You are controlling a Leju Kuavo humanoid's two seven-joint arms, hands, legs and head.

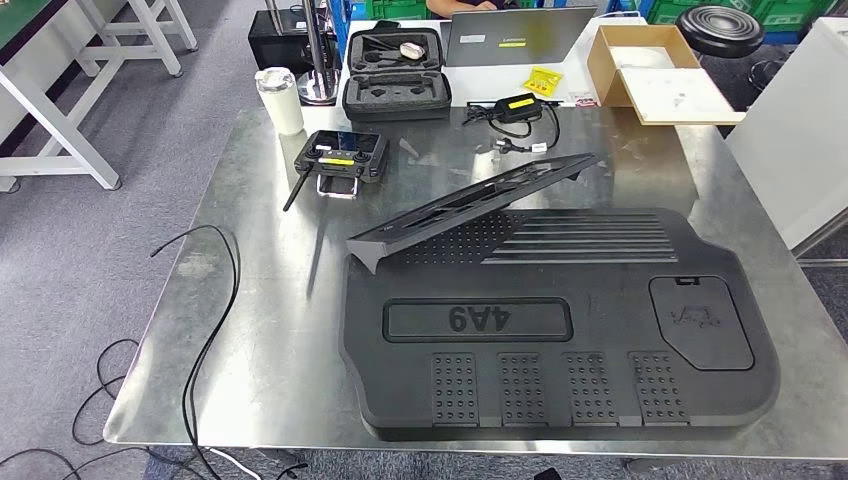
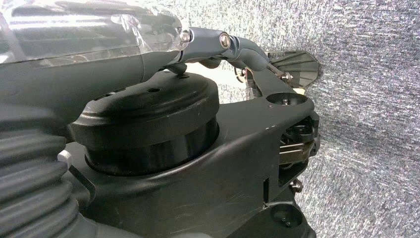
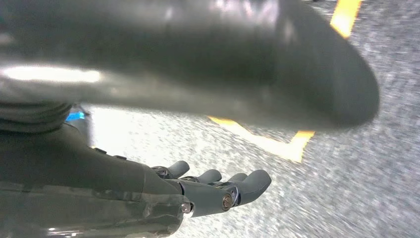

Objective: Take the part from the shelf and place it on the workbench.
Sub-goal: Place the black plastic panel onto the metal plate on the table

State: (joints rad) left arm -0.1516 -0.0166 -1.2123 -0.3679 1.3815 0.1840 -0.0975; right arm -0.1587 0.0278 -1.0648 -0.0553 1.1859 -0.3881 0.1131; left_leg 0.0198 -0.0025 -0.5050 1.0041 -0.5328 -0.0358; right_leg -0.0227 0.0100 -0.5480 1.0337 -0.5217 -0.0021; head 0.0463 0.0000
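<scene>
Black part (image 1: 560,320) near steel workbench (image 1: 270,300) front edge; right robot hand (image 3: 218,191) fingers apart, empty; left robot hand (image 2: 198,148) unclear

One metal workbench (image 1: 250,330) carries two black parts: one large cover (image 1: 560,330) near and right of centre, and one slim perforated panel (image 1: 470,205) leaning on its far edge. Farther back stand one white tumbler (image 1: 280,100) at far left, one remote controller (image 1: 340,158), one open foam case (image 1: 396,75), one laptop (image 1: 515,35), one cardboard box (image 1: 650,70) at far right, and one small charger (image 1: 518,108). One black cable (image 1: 205,330) trails off the left edge.
</scene>
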